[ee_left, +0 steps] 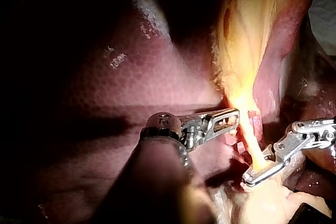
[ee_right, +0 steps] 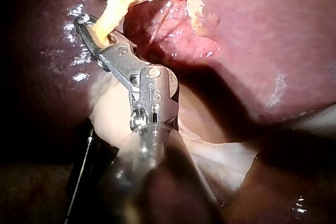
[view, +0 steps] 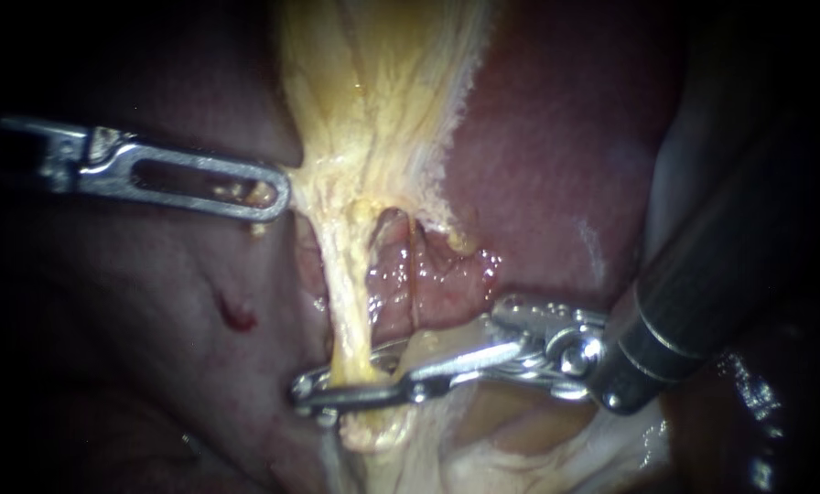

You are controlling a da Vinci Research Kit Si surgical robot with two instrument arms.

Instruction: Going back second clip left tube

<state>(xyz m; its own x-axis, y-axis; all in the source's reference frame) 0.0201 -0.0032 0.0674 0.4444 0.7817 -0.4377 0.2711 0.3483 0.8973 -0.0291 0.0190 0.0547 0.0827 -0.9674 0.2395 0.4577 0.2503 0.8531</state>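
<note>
Endoscope view, nine o'clock: left instrument [view: 277, 194], jaws pressed together on the edge of the yellow tissue [view: 373, 101]. Near six o'clock the left tube [view: 348, 302], which I judge to be soft, slick and easily torn, runs between the parted jaws of the right instrument [view: 307, 391], which enters from four o'clock. The wet liver [view: 556, 155] crowds close, so back out straight without snagging.

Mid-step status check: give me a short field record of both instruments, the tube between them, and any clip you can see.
left instrument: slotted steel jaws shut on the edge of the yellow fatty tissue
right instrument: steel jaws open, straddling the tube
tube: thin yellow tube, taut, running from the fatty tissue into the right instrument's jaws
clip: none made out on the tube
background: dark red liver on both sides
</note>
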